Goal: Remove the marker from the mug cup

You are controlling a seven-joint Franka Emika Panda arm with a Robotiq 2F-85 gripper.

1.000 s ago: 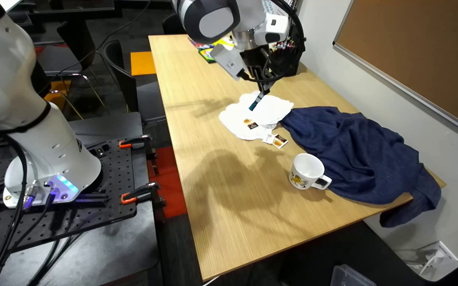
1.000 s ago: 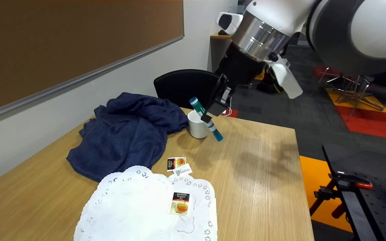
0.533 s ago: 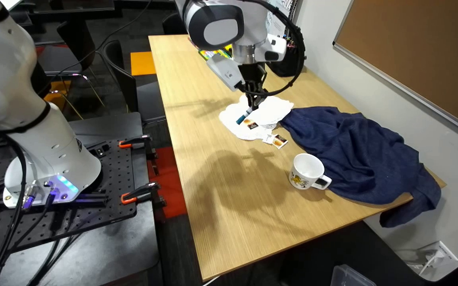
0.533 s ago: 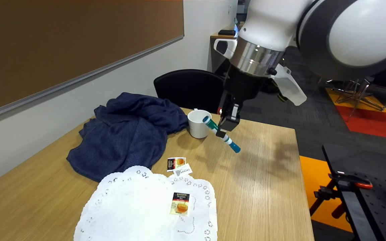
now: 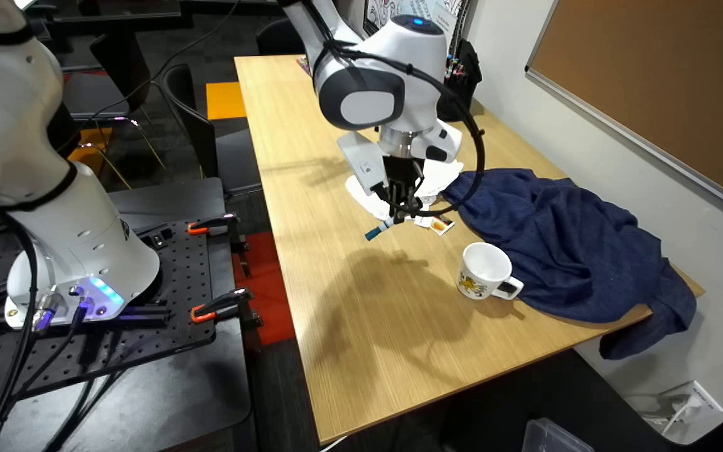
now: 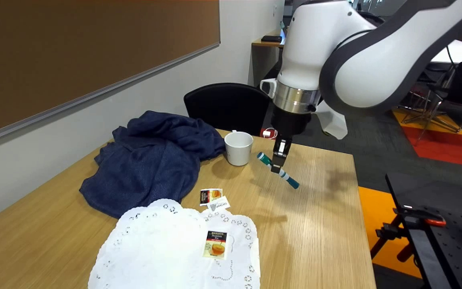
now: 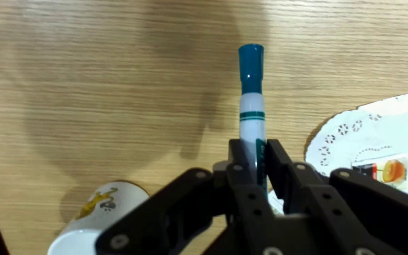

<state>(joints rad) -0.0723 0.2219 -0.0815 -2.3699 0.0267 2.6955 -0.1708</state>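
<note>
- in an exterior view, the gripper (image 5: pixel 398 218) sits near the middle of the frame, too dark there to read its grip, with the marker (image 5: pixel 378 230) slanting out from it down and to the left. the mug (image 5: pixel 476 276) stands upright below and to the right, well apart from both, nothing poking out of its mouth, so the removal itself looks done.
- in an exterior view, the marker (image 6: pixel 289 180) is tilted just right of centre, one end up and to the left, with the gripper (image 6: pixel 277 168) across its middle. the mug (image 6: pixel 238 149) is left of the marker, not touching it. the marker seems to be over the table (image 6: pixel 319 241), not yet set down, though the gap is hard to judge.
- in the wrist view, two fingers (image 7: pixel 278 152) press the marker (image 7: pixel 252 106) from both sides, so the gripper is clamped on its white barrel. the mug (image 7: pixel 105 214) is at lower left, the doily (image 7: pixel 402 131) at right. left to do, in my judgement: bring the marker down onto the table and let go.
</note>
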